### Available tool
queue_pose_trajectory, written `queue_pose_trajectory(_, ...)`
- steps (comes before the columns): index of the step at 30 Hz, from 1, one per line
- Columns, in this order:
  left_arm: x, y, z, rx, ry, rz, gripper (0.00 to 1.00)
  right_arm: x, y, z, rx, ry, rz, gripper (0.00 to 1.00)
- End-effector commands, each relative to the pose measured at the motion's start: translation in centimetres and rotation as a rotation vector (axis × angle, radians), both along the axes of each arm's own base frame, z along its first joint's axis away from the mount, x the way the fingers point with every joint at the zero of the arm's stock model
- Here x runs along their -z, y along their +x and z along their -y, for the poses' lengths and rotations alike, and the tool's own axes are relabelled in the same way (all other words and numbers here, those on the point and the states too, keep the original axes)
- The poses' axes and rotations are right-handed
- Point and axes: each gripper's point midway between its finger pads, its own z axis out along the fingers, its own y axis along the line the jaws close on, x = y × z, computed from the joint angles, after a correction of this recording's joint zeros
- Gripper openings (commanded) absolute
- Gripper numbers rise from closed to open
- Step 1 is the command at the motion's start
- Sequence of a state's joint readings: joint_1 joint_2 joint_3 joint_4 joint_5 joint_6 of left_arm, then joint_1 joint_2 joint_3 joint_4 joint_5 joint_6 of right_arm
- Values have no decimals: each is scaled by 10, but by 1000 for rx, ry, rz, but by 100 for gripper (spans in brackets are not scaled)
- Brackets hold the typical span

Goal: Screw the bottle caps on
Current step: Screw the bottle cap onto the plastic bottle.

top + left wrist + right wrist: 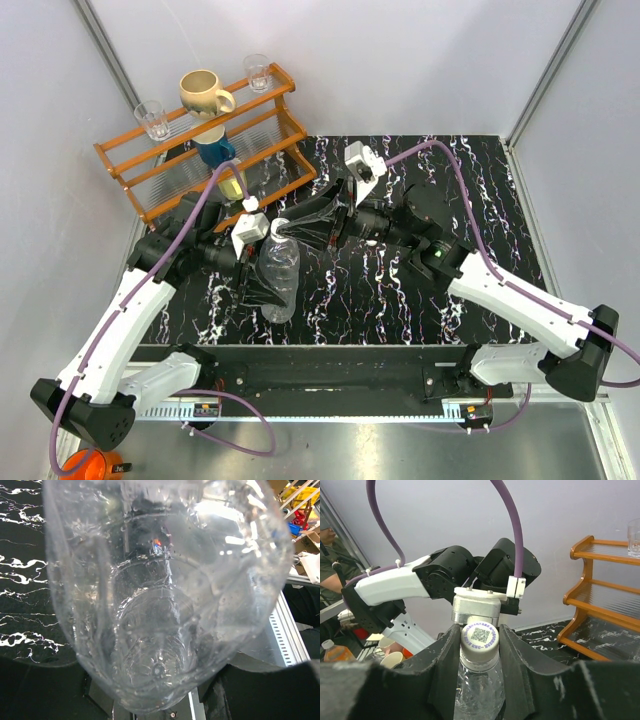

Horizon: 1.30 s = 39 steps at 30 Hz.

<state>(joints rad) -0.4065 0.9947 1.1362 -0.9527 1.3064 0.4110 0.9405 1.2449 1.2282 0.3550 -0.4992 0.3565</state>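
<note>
A clear ribbed bottle (279,282) is held off the black marbled table, neck pointing to the back. My left gripper (266,290) is shut on its body; in the left wrist view the bottle (165,605) fills the frame, dark fingers (40,690) flanking it low down. A white bottle cap (479,639) with a printed code sits on the neck. My right gripper (479,649) has closed around that cap, with a black finger (442,670) pressed to each side. From above, the right gripper (292,230) reaches in from the right to the cap (281,228).
An orange wooden rack (200,150) stands at the back left, carrying two drinking glasses (153,120), a cream mug (205,95) and a blue cup (214,150). The rack (600,605) also shows at the right of the right wrist view. Grey walls enclose the table.
</note>
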Motion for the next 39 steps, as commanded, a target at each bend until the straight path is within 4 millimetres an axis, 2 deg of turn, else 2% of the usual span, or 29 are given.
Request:
queue_pose_trajectory(1,-5,-1,0,15,-23,47,0,-29,-6,4,-37,57,55,41)
queue_pose_trajectory(8,-5,0,0,10,-19,53,0,-22,-8,-2,-73,29,35,42)
queue_pose_trajectory(14,-6,1,0,5,-17,60,0,-22,-9,-3,-82,20,30,51)
queue_pose_trajectory(17,-6,2,1,5,-16,60,0,-21,-8,-3,-80,20,22,50)
queue_pose_trajectory(20,-6,3,0,-2,-13,68,0,-20,-7,-4,-74,19,13,45)
queue_pose_trajectory(31,-8,4,1,-7,-12,70,0,-10,-1,-7,-62,3,-27,52)
queue_pose_trajectory(33,-8,4,1,-5,-13,72,0,-8,-1,-8,-61,1,-30,49)
queue_pose_trajectory(35,-7,5,1,-10,-8,70,0,-9,-1,-7,-59,3,-28,41)
queue_pose_trajectory(39,-8,5,0,-13,-9,73,0,-2,0,-10,-67,-20,-27,30)
